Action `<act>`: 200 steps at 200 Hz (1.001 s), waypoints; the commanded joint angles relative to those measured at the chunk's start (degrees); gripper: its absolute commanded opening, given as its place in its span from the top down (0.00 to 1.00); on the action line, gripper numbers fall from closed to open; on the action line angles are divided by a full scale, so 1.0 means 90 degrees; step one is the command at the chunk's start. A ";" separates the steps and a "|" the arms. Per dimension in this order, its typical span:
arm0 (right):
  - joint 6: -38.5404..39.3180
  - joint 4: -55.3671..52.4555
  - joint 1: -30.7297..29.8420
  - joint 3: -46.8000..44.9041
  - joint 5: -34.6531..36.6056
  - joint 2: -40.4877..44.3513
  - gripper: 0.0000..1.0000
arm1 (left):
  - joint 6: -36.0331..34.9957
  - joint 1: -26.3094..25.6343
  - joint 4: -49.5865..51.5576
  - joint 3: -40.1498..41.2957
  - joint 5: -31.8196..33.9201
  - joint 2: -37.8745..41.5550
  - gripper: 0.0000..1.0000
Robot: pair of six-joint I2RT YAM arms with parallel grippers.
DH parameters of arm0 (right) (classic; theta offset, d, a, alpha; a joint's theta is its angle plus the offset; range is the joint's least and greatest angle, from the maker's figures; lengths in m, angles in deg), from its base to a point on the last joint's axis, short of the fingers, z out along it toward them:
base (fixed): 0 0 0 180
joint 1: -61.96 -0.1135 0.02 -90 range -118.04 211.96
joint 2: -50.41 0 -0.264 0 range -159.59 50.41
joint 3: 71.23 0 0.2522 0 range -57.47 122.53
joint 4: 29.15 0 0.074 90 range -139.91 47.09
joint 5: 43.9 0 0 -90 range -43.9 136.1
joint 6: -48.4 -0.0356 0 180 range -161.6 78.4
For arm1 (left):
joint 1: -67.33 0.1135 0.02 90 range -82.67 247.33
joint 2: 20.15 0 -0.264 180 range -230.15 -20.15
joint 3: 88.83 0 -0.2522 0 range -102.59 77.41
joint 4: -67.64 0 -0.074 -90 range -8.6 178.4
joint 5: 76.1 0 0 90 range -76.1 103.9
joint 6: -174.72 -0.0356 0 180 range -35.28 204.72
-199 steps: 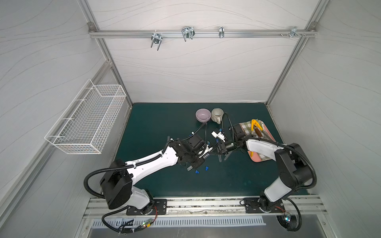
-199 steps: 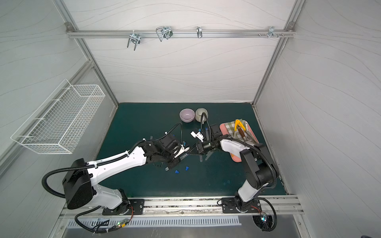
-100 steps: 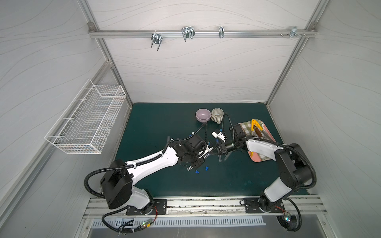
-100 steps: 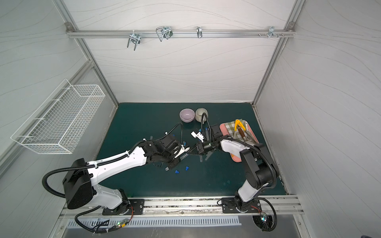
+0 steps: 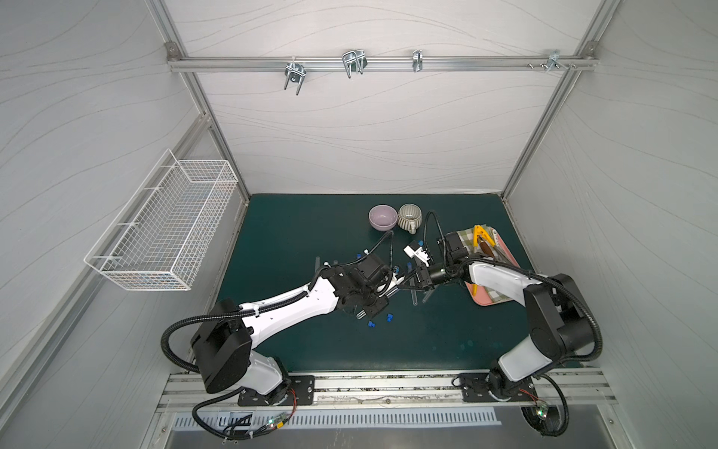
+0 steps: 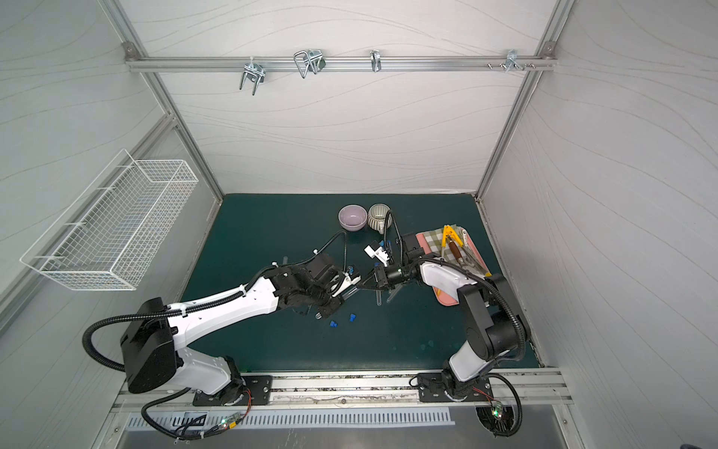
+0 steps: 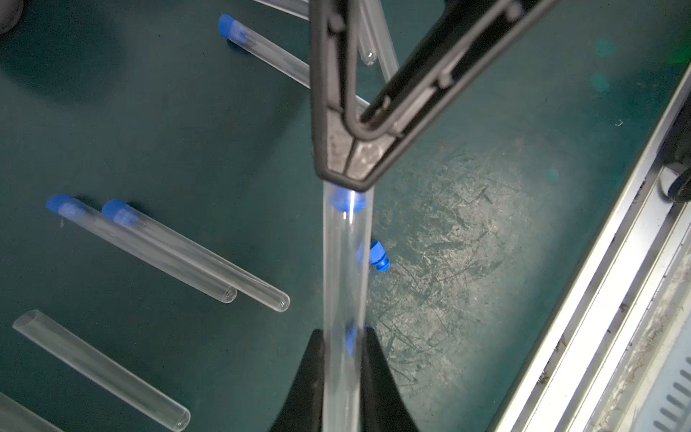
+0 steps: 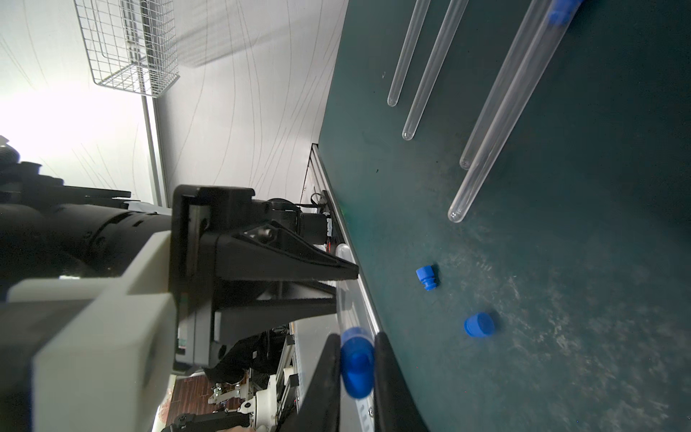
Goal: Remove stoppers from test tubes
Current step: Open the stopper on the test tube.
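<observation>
1. Our left gripper (image 7: 344,338) is clamped on a clear test tube (image 7: 343,269), which it holds above the green mat (image 7: 187,149).
2. Our right gripper (image 8: 357,342) is pinched on the blue stopper (image 8: 357,361) at that tube's mouth.
3. Two loose stoppers (image 8: 479,324) lie on the mat near the held tube. More tubes (image 7: 194,258), some stoppered, lie beside it.

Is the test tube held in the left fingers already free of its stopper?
No, a blue stopper plugs that test tube, pinched between the right fingers.
</observation>
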 commanded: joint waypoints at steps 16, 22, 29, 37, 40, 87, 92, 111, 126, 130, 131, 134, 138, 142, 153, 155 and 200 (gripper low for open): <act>0.0291 -0.0432 0.0114 0.0178 0.0122 0.0254 1.00 | -0.0142 -0.0056 0.0321 -0.0036 0.0270 -0.0148 0.99; 0.0530 -0.0780 0.0104 0.0281 0.0354 0.0244 1.00 | -0.0145 -0.0056 0.0328 -0.0033 0.0281 -0.0154 0.99; 0.0779 -0.1132 0.0094 0.0402 0.0590 0.0225 1.00 | -0.0150 -0.0056 0.0330 -0.0040 0.0284 -0.0166 0.99; 0.0919 -0.1331 0.0103 0.0463 0.0753 0.0218 1.00 | -0.0150 -0.0063 0.0328 -0.0041 0.0293 -0.0162 0.99; 0.0940 -0.1354 0.0112 0.0474 0.0776 0.0231 1.00 | -0.0150 -0.0063 0.0326 -0.0039 0.0293 -0.0167 0.99; 0.0954 -0.1433 0.0182 0.0466 0.1107 0.0246 1.00 | -0.0143 -0.0066 0.0312 -0.0031 0.0315 -0.0172 1.00; 0.0933 -0.1412 0.0200 0.0458 0.1065 0.0259 1.00 | -0.0143 -0.0063 0.0302 -0.0027 0.0330 -0.0175 1.00; 0.0680 -0.1032 0.0307 0.0340 0.0602 0.0321 1.00 | -0.0144 -0.0063 0.0301 -0.0031 0.0337 -0.0197 1.00; 0.0403 -0.0639 0.0382 0.0215 0.0302 0.0390 1.00 | -0.0142 -0.0066 0.0300 -0.0027 0.0341 -0.0197 1.00; 0.0364 -0.0591 0.0381 0.0204 0.0275 0.0398 1.00 | -0.0145 -0.0070 0.0301 -0.0031 0.0342 -0.0197 1.00; 0.0354 -0.0584 0.0384 0.0203 0.0266 0.0405 1.00 | -0.0143 -0.0068 0.0301 -0.0031 0.0342 -0.0197 1.00; 0.0346 -0.0579 0.0392 0.0202 0.0256 0.0404 1.00 | -0.0142 -0.0058 0.0300 -0.0031 0.0337 -0.0197 1.00; 0.0344 -0.0566 0.0394 0.0202 0.0245 0.0401 1.00 | -0.0143 -0.0056 0.0301 -0.0031 0.0346 -0.0197 1.00; 0.0339 -0.0553 0.0397 0.0202 0.0223 0.0407 1.00 | -0.0140 -0.0059 0.0301 -0.0031 0.0342 -0.0197 1.00; 0.0314 -0.0520 0.0407 0.0183 0.0182 0.0412 1.00 | -0.0149 -0.0074 0.0313 -0.0031 0.0351 -0.0197 1.00; 0.0309 -0.0510 0.0407 0.0182 0.0180 0.0419 1.00 | -0.0150 -0.0073 0.0314 -0.0031 0.0351 -0.0197 0.99; 0.0573 -0.0955 0.0426 0.0224 0.0714 0.0467 1.00 | 0.0143 -0.0027 0.0230 -0.0029 0.0521 -0.0082 1.00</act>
